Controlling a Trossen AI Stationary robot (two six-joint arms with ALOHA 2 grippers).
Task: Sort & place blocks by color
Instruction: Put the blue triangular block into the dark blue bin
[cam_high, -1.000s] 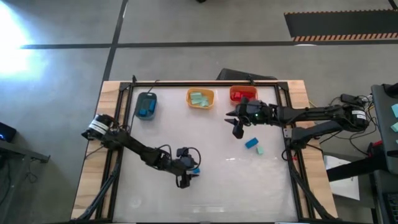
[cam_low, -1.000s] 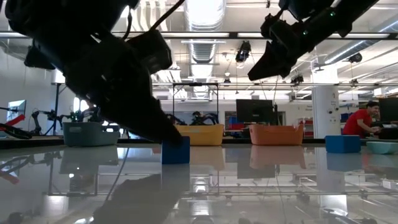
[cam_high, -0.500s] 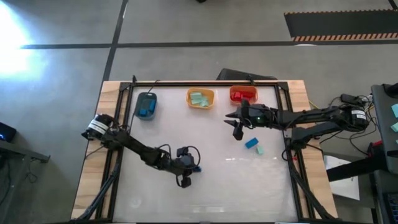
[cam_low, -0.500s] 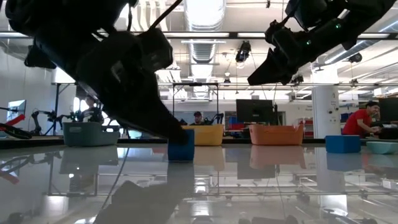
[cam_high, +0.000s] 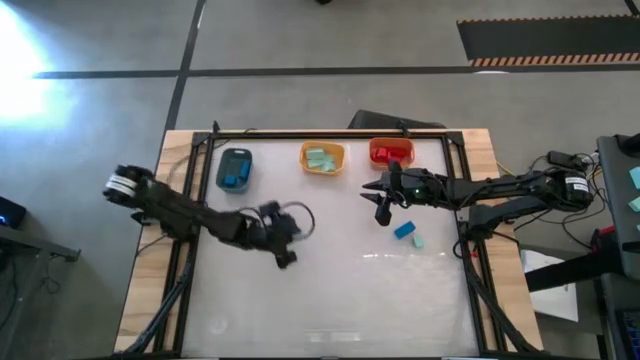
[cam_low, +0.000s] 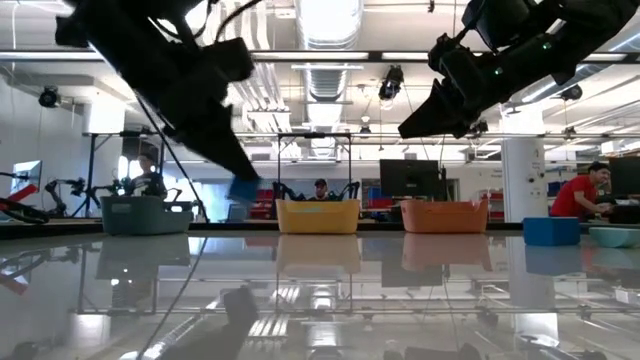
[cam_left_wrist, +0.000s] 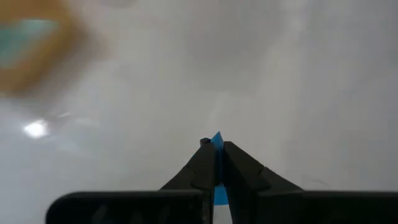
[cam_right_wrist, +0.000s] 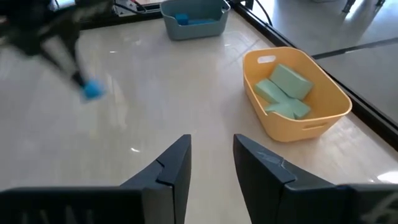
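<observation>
Left hand (cam_left_wrist: 216, 163): clamped on a bright blue block (cam_left_wrist: 216, 140), raised off the counter (cam_high: 330, 290) toward its left-centre; only the block's thin edge shows between the fingers, so its long axis is unreadable.
Right hand (cam_right_wrist: 211, 163): fingers apart, holding nothing, above the counter near the orange-red bin (cam_high: 390, 152).
Loose blocks: 1 blue block (cam_high: 404, 230) and 1 pale teal block (cam_high: 418, 241), side by side near the counter's right edge.
Yellow-orange bin (cam_right_wrist: 296, 93): teal blocks (cam_right_wrist: 287, 90) inside, partly overlapping.
Grey bin (cam_high: 236, 168): blue pieces, count unclear.

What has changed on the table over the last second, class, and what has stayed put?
The left tool has lifted the blue block off the table and swung it toward the grey bin. It has shut on the block. The right tool hangs open in the same place; the two loose blocks beside it have not moved.
</observation>
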